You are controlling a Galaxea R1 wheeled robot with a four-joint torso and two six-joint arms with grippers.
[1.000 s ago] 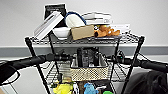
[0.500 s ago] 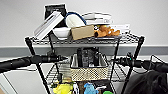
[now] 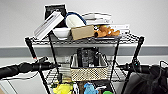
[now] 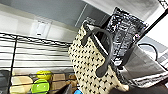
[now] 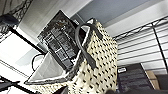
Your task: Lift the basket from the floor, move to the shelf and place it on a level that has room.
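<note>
The basket (image 3: 89,67) stood on the middle level (image 3: 115,74) of the shelf (image 3: 137,50), near the middle of its width, with bare wire on both sides of it. It was upright in the head view, and a black packet (image 3: 86,57) stood inside it, rising above the grey rim.

The left arm (image 3: 25,67) came in level from the left side and its tip reached past the front left post of the shelf, a little apart from the basket. The right arm (image 3: 140,68) came in from the right side, near the front right post. The left pincer and the right pincer were both released.

In the left wrist view the basket (image 4: 92,62) was close, with its dark handle (image 4: 106,50) curved over the side and the packet (image 4: 125,32) behind it. The right wrist view showed the basket (image 5: 100,62) from the other side, with its other handle (image 5: 83,45).

On the top level were a white bowl (image 3: 61,32), a brown box (image 3: 82,32), some books (image 3: 48,25) and an orange toy (image 3: 107,31). On the bottom level lay yellow (image 3: 62,88) and blue toys (image 3: 89,88)
</note>
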